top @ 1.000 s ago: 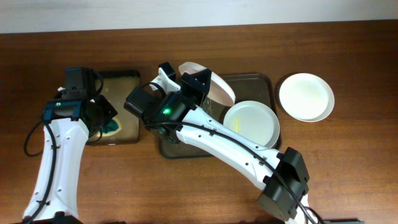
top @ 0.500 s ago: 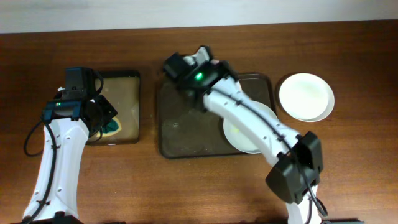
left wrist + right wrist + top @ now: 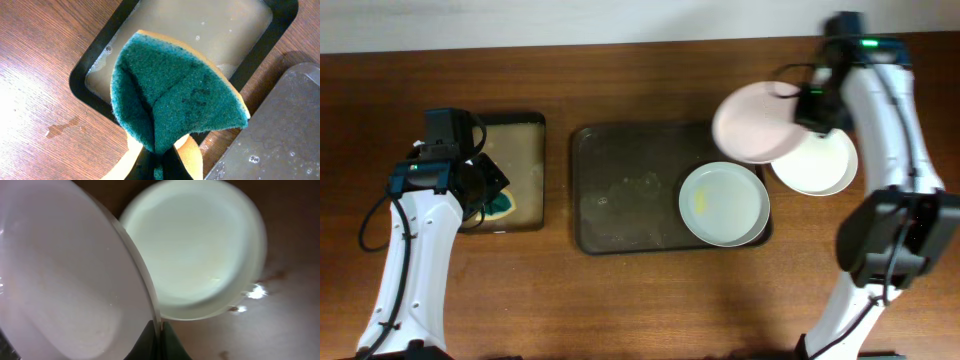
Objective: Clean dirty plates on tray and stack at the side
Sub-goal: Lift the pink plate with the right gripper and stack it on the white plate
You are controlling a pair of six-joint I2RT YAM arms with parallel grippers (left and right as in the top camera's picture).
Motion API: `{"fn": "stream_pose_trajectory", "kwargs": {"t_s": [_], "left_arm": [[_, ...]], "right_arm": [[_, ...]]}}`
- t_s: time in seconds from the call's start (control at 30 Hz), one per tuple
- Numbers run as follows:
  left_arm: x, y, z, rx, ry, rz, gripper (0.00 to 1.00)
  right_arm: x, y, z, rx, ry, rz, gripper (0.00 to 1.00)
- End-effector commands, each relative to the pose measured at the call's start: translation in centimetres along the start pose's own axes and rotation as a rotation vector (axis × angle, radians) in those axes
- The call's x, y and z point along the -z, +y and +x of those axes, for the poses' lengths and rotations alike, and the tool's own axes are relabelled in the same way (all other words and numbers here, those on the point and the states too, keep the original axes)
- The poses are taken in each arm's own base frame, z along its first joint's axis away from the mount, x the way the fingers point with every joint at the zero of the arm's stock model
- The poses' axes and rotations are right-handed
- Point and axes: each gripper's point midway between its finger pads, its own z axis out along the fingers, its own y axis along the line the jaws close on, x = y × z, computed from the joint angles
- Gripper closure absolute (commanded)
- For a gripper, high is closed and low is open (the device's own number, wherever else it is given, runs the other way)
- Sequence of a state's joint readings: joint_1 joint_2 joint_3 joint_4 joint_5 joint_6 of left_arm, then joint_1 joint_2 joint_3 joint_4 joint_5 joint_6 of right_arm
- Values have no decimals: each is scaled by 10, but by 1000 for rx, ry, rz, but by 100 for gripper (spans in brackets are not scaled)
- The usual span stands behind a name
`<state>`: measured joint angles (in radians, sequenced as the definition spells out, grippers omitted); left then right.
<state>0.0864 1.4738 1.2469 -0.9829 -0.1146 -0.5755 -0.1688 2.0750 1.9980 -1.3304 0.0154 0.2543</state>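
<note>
I counted three plates, two trays and one sponge.

My right claw [image 3: 159,341] was clamped on the thin rim of the first plate [image 3: 752,122], one finger on each face of it. This plate hung in the air, tilted, above the far right corner of the big brown tray [image 3: 620,195]. Seen from overhead, it covered a little of that corner.

The second plate [image 3: 723,203] lay flat inside the tray, at its right end. It had one small yellowish smear on the side toward the middle of the tray. The rest of the tray floor was bare, with some wet marks on it.

The third plate [image 3: 820,165] lay flat on the tabletop [image 3: 650,300], just to the right of the tray and outside its rim. From overhead, the first plate overlapped the edge of this one on the tray side. I could not tell whether the two plates touched.

My left claw [image 3: 159,165] was closed on the sponge [image 3: 175,105]. The sponge was green on one face and yellow on the other, and it was folded between the fingers. It hung to the left of the tray, over the smaller black tray [image 3: 515,150]. This small tray lay just beside the left rim of the big tray and held cloudy tan water. The sponge was over its near half.
</note>
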Motion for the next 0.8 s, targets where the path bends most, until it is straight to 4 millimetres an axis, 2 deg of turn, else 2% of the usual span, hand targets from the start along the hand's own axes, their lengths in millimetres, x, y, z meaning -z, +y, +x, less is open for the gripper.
{"fn": "stream_pose_trajectory", "kwargs": {"t_s": [0.0,0.13,0.27,0.3,0.4,0.43,0.47,0.53,0.57,0.7,0.77], "left_arm": [[0,2,0,-11,0,1,100],[0,1,-1,-10,-3,3,100],[0,1,-1,-10,-3,3,100],[0,1,-1,-10,-3,3,100],[0,1,-1,-10,-3,3,100],[0,1,-1,-10,-3,3,100],[0,1,-1,-10,-3,3,100],[0,1,-1,-10,-3,3,100],[0,1,-1,-10,-3,3,100],[0,1,-1,-10,-3,3,100],[0,1,-1,-11,-3,3,100]], "right_arm": [[-3,-50,-2,-121,22,-32,96],[-22,-86,-1,-203,31,-17,96],[-47,-91,7,-215,45,-14,96],[-52,-91,9,-216,52,-13,90],[-62,-91,15,-216,65,-12,33],[-63,-90,16,-215,70,-17,22],[-63,-90,17,-215,71,-22,19],[-59,-77,18,-173,79,-98,17],[-53,-61,18,-130,81,-192,17],[-18,-13,24,-47,69,-428,17],[-1,12,32,75,53,-493,17]]}}
